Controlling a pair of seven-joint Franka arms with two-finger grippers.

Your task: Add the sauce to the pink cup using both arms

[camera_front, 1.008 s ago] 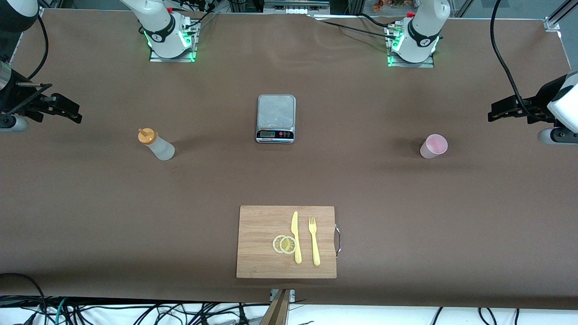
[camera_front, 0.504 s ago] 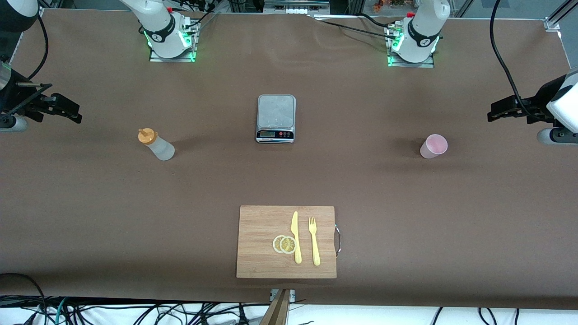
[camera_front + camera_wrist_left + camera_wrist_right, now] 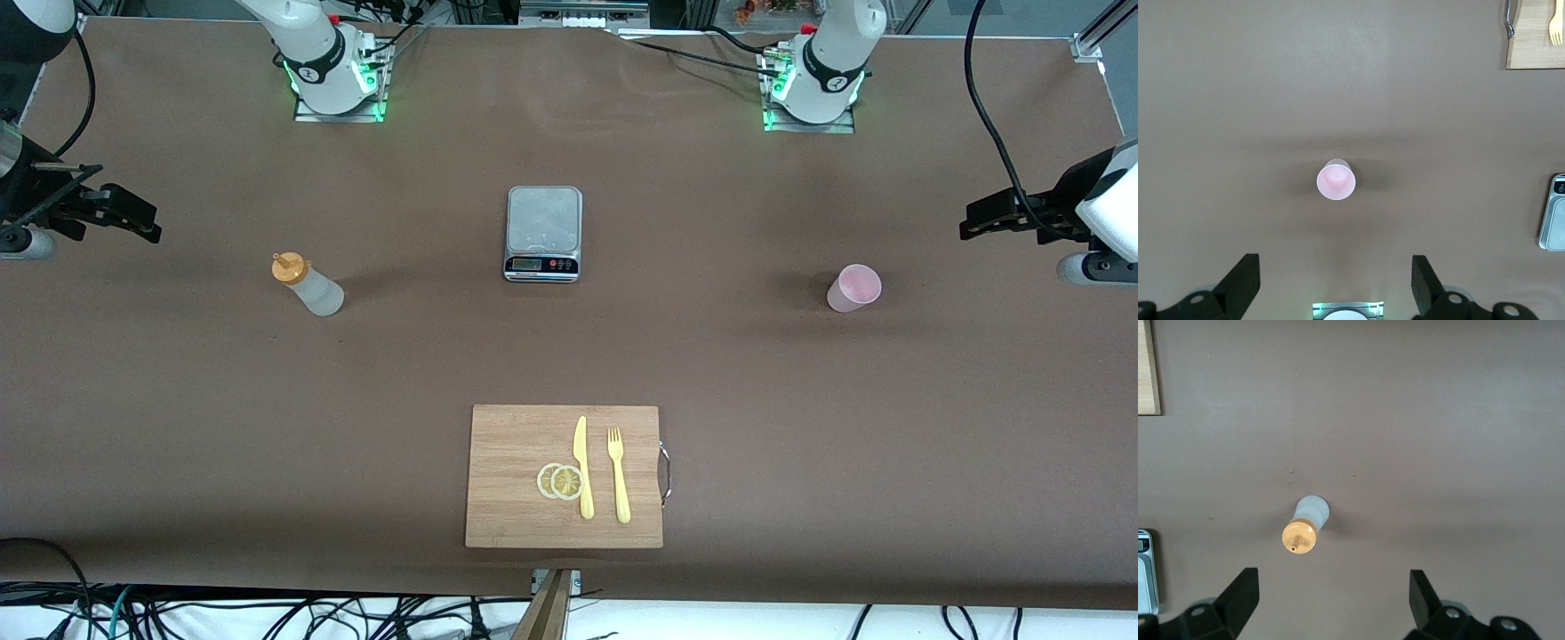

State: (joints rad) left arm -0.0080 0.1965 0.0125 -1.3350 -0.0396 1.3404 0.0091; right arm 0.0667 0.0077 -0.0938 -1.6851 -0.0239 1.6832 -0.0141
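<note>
Both tools are released: left tool (image 3: 1331, 287) above the pink cup (image 3: 854, 287), right tool (image 3: 1328, 603) above the sauce (image 3: 306, 284). Risk: either light, upright container may topple under an off-centre approach.

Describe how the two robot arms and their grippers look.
Both arms are white and jointed, with black bands at the joints and green-lit bases on metal plates. Black cables trail along them. The left gripper and the right gripper are black, each with two angular fingers and grey round fittings at the wrist. The left base carries a small round black marking.
</note>
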